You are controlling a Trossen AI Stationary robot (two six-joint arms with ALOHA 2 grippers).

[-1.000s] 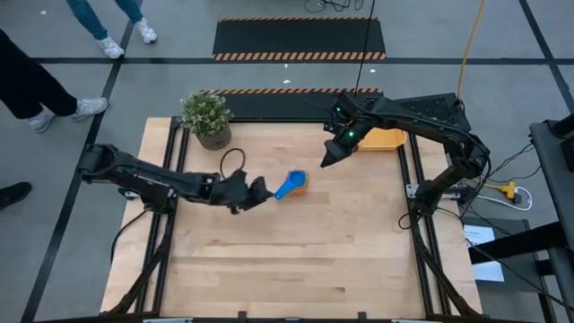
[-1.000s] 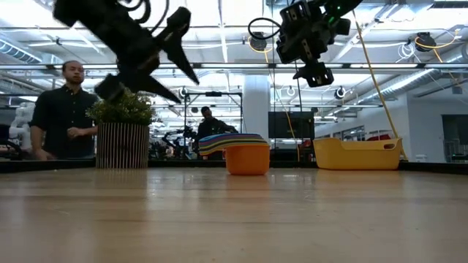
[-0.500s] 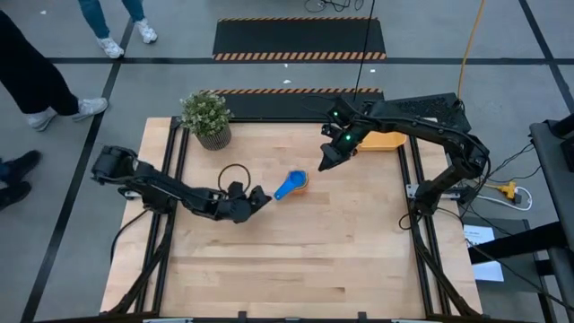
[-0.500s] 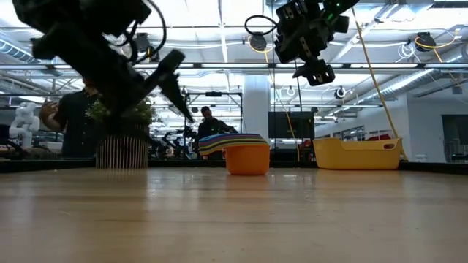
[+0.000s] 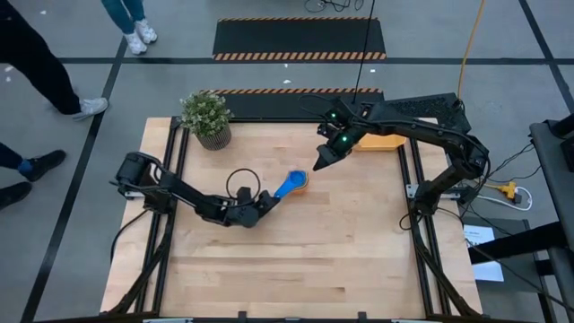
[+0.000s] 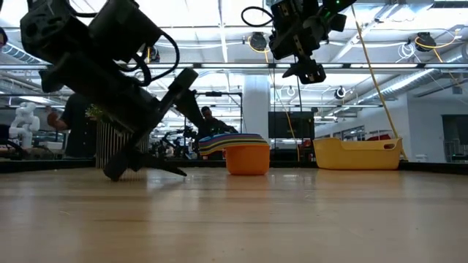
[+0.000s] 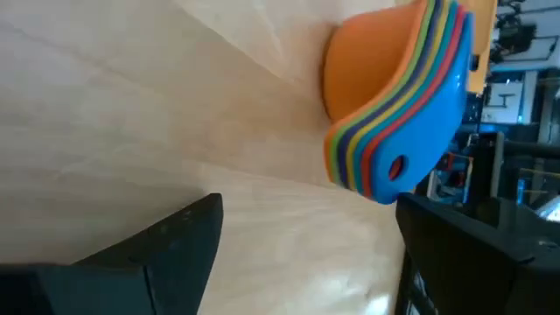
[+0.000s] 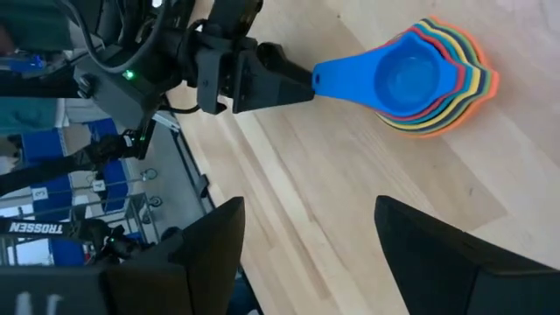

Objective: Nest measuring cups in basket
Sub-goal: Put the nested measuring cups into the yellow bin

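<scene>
From above, the nested cups [image 5: 292, 184] sit mid-table on pale wood planks, blue scoop on top, handle pointing at the left gripper [image 5: 265, 201], which lies low just beside that handle's tip with its fingers spread and nothing between them. The right gripper [image 5: 320, 161] hangs near the stack's far side, fingers parted, empty. The basket [image 5: 387, 140], a smooth yellow-orange bin, stays at the back edge under the right arm, well apart from the cups; a plant [image 5: 207, 117] stands at the back left corner. At table level, the orange bowl [image 6: 247, 158] shows round and glossy, coloured flat handles fanned over its rim; the basket [image 6: 357, 154] sits off to one side, low-walled with rounded corners. From the left wrist, layered handles stack like stripes, the blue one with a small hole. From the right wrist, the round blue bowl tops rainbow rims.
</scene>
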